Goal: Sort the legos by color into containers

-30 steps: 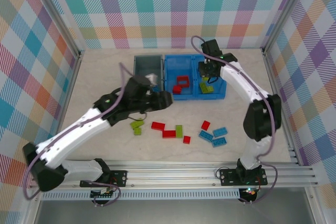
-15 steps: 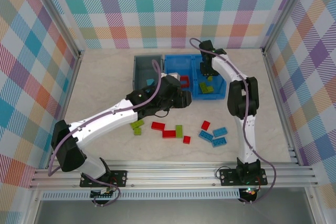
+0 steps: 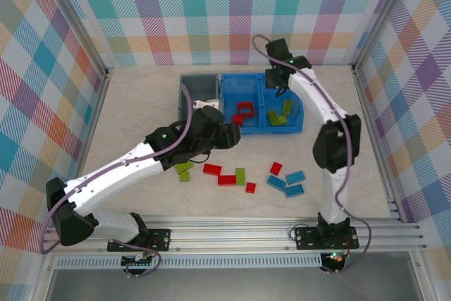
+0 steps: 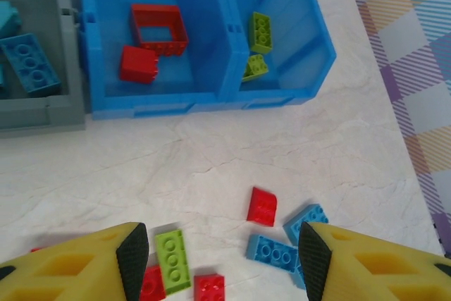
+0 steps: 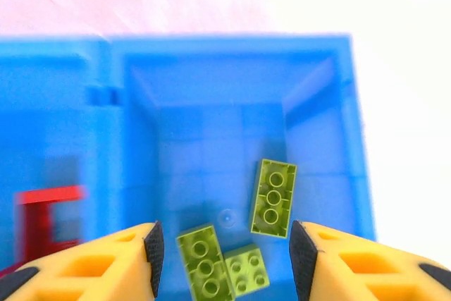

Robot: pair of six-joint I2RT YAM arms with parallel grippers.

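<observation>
The right gripper (image 5: 222, 253), jaws spread and empty, hangs over the blue bin's (image 5: 211, 44) right compartment, with three lime green bricks (image 5: 273, 197) between its fingers. Ahead of the left gripper's (image 4: 223, 255) spread, empty jaws, a red frame (image 4: 158, 28) and a red brick (image 4: 138, 63) lie in the left compartment. Further left, the grey bin (image 4: 42, 112) holds light blue bricks (image 4: 28, 61).

Two bins (image 4: 183, 108); roughly seventeen legos (image 3: 212, 169)

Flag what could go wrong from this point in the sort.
1. A lime brick lies right beside red bricks; closing a claw there might catch both colours.
2. The left arm passes close to two lime bricks; a sweep may scatter them.
3. The open right claw hovers over the blue bin; leaving sideways could nudge its wall.
</observation>
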